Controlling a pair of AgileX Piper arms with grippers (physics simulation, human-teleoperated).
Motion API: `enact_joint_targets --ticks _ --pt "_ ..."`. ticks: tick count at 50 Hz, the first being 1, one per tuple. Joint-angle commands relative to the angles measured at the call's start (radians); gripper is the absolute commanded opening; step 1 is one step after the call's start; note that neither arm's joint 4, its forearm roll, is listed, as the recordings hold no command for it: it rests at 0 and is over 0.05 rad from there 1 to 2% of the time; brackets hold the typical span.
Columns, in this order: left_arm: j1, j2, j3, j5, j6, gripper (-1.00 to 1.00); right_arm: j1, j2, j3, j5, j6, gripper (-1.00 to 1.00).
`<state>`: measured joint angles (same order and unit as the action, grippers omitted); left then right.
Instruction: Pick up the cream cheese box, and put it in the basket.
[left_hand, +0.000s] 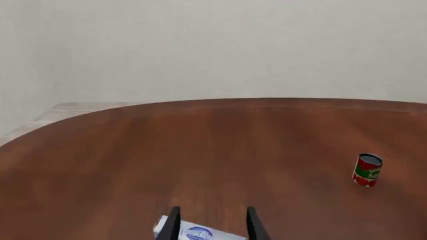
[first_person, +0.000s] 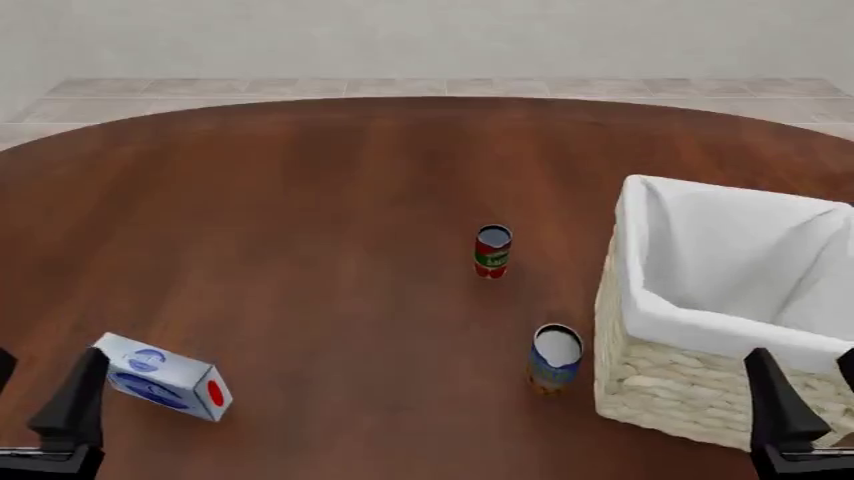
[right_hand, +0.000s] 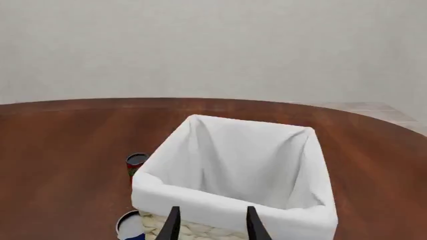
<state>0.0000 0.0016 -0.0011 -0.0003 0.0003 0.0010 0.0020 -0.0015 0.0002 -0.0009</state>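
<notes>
Pale cream cheese box (first_person: 163, 377) lies apart from the basket (first_person: 667, 385); both arms' jaws spread, empty

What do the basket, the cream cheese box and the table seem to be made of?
The basket looks like woven cream wicker, going by its ribbed weave, with a white cloth lining that folds softly over the rim. The cream cheese box seems to be printed cardboard with a smooth finish. The table appears to be reddish-brown wood with visible grain and a faint sheen.
</notes>
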Motion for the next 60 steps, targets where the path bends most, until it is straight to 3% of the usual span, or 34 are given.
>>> enact_joint_targets --ticks 1,32,60 --pt "0.001 0.005 -0.003 0.000 -0.001 1.00 0.006 0.003 -0.003 0.003 -0.006 1.00" --pt "0.001 0.001 -0.004 0.000 -0.004 1.00 0.039 0.000 -0.015 0.020 -0.016 1.00" --pt "-0.004 0.005 -0.002 0.000 -0.001 1.00 0.165 0.102 -0.083 -0.023 -0.045 1.00"
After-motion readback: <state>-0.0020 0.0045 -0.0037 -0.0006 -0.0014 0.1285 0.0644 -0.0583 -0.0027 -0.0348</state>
